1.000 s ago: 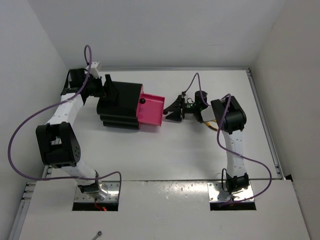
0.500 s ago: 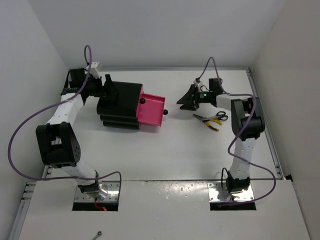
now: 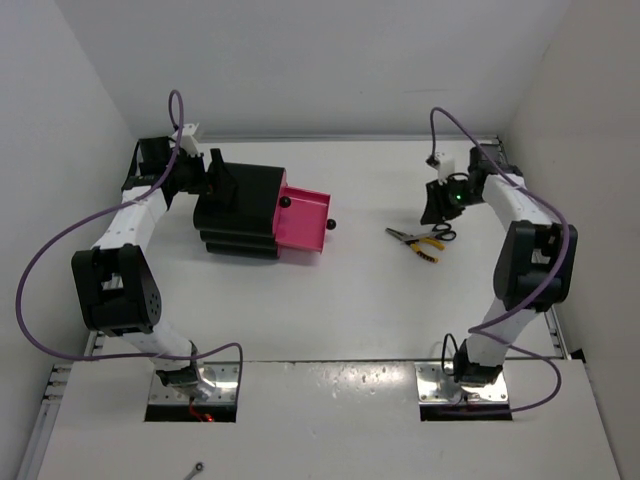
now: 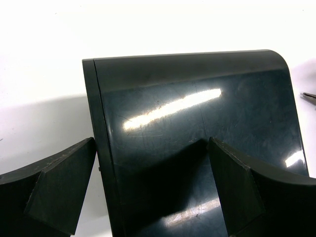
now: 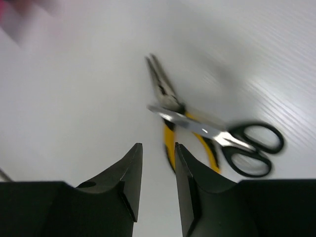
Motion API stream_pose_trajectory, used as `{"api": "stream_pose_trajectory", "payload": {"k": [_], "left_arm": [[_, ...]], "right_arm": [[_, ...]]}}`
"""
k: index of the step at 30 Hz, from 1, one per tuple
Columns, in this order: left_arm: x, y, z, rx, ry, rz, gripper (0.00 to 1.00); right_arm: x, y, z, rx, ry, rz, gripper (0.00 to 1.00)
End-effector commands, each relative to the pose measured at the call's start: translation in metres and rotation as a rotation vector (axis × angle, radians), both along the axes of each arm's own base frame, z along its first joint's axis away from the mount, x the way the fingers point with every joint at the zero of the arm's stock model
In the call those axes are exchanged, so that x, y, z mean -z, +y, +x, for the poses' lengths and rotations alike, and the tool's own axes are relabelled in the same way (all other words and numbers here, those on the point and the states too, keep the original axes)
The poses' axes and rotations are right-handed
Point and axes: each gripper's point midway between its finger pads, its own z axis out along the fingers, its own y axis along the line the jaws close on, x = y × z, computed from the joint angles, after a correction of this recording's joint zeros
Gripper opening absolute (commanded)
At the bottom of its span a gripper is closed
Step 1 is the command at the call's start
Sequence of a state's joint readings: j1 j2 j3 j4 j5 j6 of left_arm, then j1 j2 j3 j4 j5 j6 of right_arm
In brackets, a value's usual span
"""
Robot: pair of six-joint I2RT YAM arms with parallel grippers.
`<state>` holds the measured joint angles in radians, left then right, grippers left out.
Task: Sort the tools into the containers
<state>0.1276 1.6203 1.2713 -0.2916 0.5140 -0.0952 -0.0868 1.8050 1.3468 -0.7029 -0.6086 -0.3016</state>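
Right gripper (image 5: 158, 145) swings from drawer (image 3: 303, 222) to pliers (image 5: 161, 91) | jaws narrowly parted, empty | left gripper (image 4: 152, 143) straddles cabinet (image 4: 197, 98), grip unclear | I reopen, lift scissors (image 5: 219, 139) first

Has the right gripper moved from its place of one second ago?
Yes. The right gripper moved right, away from the open pink drawer, and is now near the yellow-handled pliers.

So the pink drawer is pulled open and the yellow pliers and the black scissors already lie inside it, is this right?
Not quite: the pink drawer is pulled open, but the yellow pliers and the black scissors lie outside it, on the table to its right. The top external view shows this.
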Motion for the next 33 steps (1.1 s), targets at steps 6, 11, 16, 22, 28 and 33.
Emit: {"api": "stream_pose_trajectory", "payload": {"k": [6, 11, 16, 22, 28, 33], "left_arm": [[0.066, -0.009, -0.040, 0.035, 0.235, 0.062, 1.00], [0.066, -0.009, -0.040, 0.035, 0.235, 0.062, 1.00], [0.070, -0.013, -0.040, 0.044, 0.245, 0.062, 1.00], [0.078, -0.012, -0.040, 0.039, 0.264, 0.066, 1.00], [0.082, -0.012, -0.037, 0.039, 0.273, 0.065, 1.00], [0.082, -0.010, -0.037, 0.033, 0.274, 0.072, 1.00]], "right_arm": [[0.008, -0.095, -0.007, -0.306, -0.251, -0.172, 0.35], [0.013, -0.122, 0.004, -0.453, -0.346, -0.166, 0.40], [0.034, -0.126, 0.006, -0.520, -0.362, -0.116, 0.49], [0.040, -0.119, 0.021, -0.555, -0.431, -0.123, 0.55], [0.038, -0.112, 0.039, -0.585, -0.519, -0.147, 0.46], [0.049, -0.095, 0.040, -0.658, -0.517, -0.149, 0.46]]}}
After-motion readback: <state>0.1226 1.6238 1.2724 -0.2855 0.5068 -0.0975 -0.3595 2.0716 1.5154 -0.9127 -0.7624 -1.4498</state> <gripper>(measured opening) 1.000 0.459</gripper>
